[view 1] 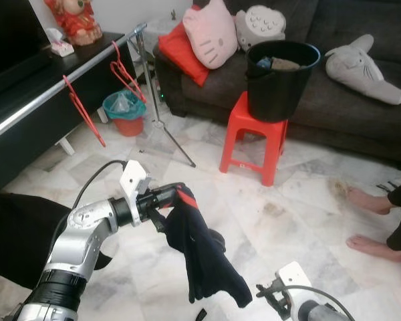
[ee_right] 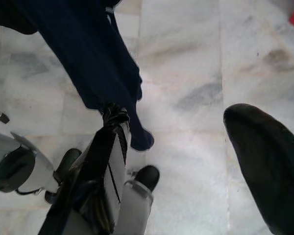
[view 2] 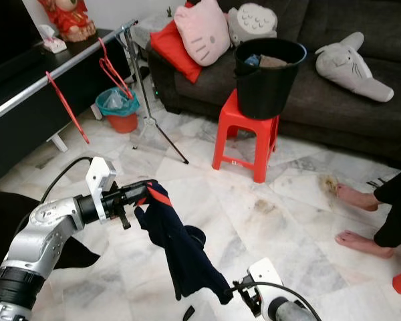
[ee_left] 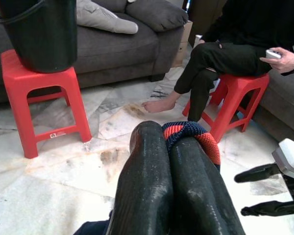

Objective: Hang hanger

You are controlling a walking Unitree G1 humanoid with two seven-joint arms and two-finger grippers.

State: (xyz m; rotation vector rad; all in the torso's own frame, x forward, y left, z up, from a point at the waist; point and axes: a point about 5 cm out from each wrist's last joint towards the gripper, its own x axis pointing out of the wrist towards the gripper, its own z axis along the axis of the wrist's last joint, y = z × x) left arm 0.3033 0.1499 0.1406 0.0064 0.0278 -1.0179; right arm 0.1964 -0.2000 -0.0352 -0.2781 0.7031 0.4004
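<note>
Dark navy garment [view 1: 200,251] with a red-trimmed collar, hanging limp from the left gripper [view 1: 172,196], clamped at the collar between closed fingers [ee_left: 186,181] and dangling above the marble floor [view 1: 307,221]. No hanger inside the cloth that can be made out. Two red hangers [view 1: 123,70] hooked on the silver rail [view 1: 47,90] well off to the robot's left, beside a teal bin [view 1: 123,110] with an orange base and the rail's stand [view 1: 162,114]. Right gripper [ee_left: 264,191] low and near the garment's lower end, fingers spread apart, holding nothing. Further out, a black bucket [view 1: 281,77] on a red stool [view 1: 254,144], a dark sofa [view 1: 361,87] with cushions and soft toys, and a seated person's bare feet [view 1: 371,221] on the floor to the right. Risks, as a judgement: thin pinch on the collar only, so a swing or quick turn toward the rail likely to let the cloth slip out; loose hem prone to drag or snag on the right gripper or the stand's legs; stool and the person's feet close enough to the walking path to be bumped.
</note>
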